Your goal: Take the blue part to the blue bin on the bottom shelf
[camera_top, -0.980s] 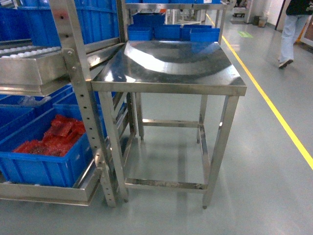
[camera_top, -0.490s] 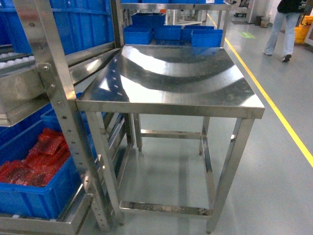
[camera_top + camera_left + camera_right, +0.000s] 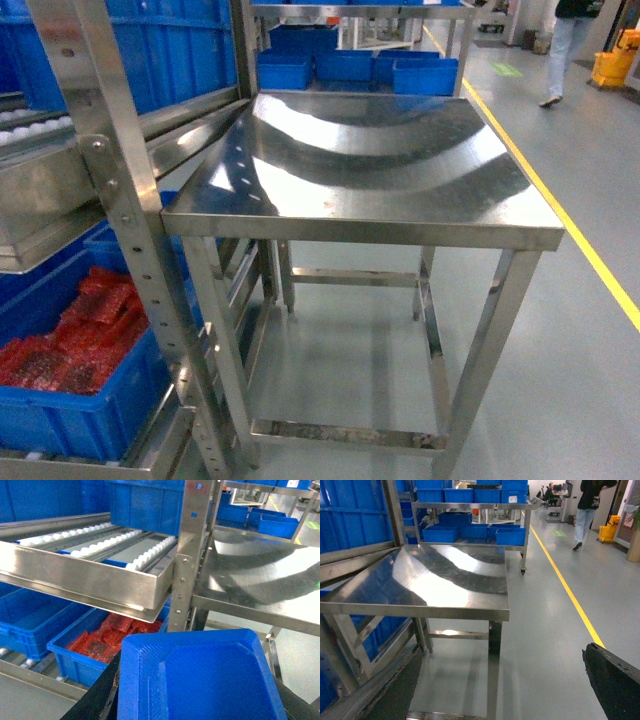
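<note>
The blue part (image 3: 200, 680), a wide tray-shaped plastic piece, fills the bottom of the left wrist view. My left gripper (image 3: 197, 682) is shut on it, with a black finger (image 3: 97, 697) on each side. Below and to the left, a blue bin (image 3: 75, 655) holding red pieces sits on the bottom shelf (image 3: 35, 676), beside another blue bin (image 3: 30, 622). The head view shows that bin (image 3: 70, 425) at lower left and neither gripper. My right gripper (image 3: 500, 680) is open over bare floor, with nothing between its fingers (image 3: 615, 680).
A square steel table (image 3: 360, 225) stands right of the rack post (image 3: 130, 250). A steel roller level (image 3: 90, 577) juts out above the bins. More blue bins (image 3: 345, 68) sit behind the table. A yellow floor line (image 3: 560, 210) runs on the right, and a person (image 3: 562, 40) walks far off.
The head view has closed in on the table and shifted right, so the rack and red-filled bin slid toward the left edge. The person has walked farther away.
</note>
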Controlling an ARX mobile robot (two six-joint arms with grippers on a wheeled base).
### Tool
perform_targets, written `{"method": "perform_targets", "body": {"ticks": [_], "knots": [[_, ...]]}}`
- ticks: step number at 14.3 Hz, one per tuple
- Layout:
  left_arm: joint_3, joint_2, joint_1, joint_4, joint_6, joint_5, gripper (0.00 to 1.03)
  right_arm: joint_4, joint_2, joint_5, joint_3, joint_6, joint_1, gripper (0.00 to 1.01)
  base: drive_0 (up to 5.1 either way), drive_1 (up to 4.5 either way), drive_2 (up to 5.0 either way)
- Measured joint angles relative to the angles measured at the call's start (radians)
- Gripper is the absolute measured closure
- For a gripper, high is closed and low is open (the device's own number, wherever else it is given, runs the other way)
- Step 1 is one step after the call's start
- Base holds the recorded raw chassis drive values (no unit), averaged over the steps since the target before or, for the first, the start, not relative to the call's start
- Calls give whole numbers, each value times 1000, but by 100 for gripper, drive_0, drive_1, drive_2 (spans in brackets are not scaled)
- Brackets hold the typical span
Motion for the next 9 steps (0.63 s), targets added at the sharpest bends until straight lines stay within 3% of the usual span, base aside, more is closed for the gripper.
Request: {"method": "perform_targets", "body": {"ticks": [9], "knots": [[0, 0, 0, 2, 0, -1, 59, 0, 0, -2, 0, 0, 0, 3, -502, 244, 244]]}}
